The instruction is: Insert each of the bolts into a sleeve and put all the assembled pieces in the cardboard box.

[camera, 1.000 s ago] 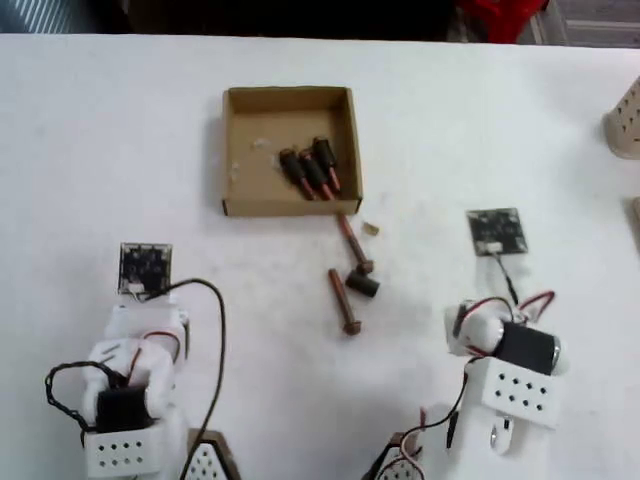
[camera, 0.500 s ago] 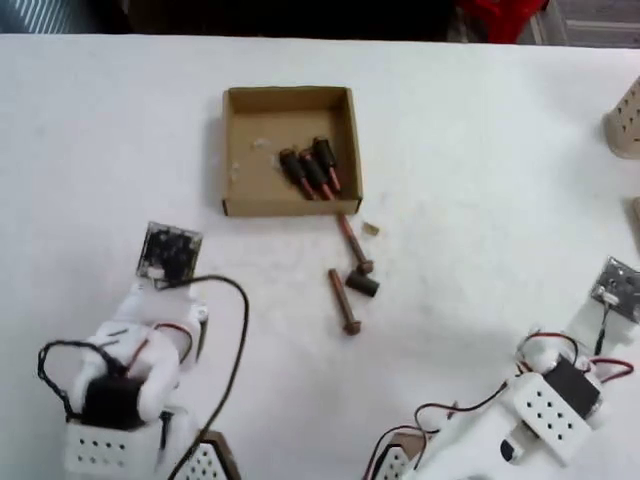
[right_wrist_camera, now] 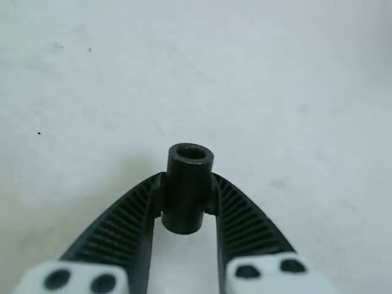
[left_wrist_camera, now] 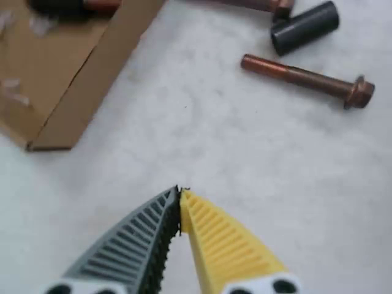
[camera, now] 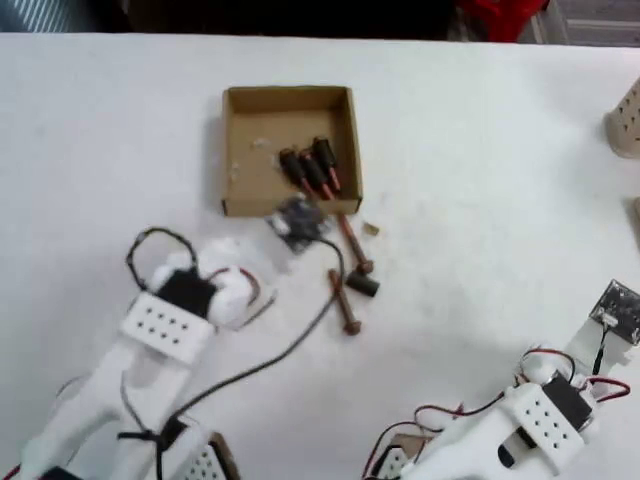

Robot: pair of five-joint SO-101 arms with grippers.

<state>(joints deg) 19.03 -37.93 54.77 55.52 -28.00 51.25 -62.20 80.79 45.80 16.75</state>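
Note:
The cardboard box sits at the middle back with three assembled pieces inside. Just in front of it lie two copper bolts and a loose black sleeve. My left arm stretches toward them, its wrist board over the box's front edge. My left gripper is shut and empty, low over the table beside the box corner, with one bolt and the loose sleeve beyond it. My right gripper is shut on another black sleeve, held upright over bare table at the front right.
A small tan scrap lies beside the farther bolt. A tan perforated object stands at the right edge. The left arm's black cable trails across the front of the table. The right arm stays at the front right corner.
My left arm has swung forward and to the right, from the front left to the box's front edge by the bolts. The right arm drew back toward the front right corner.

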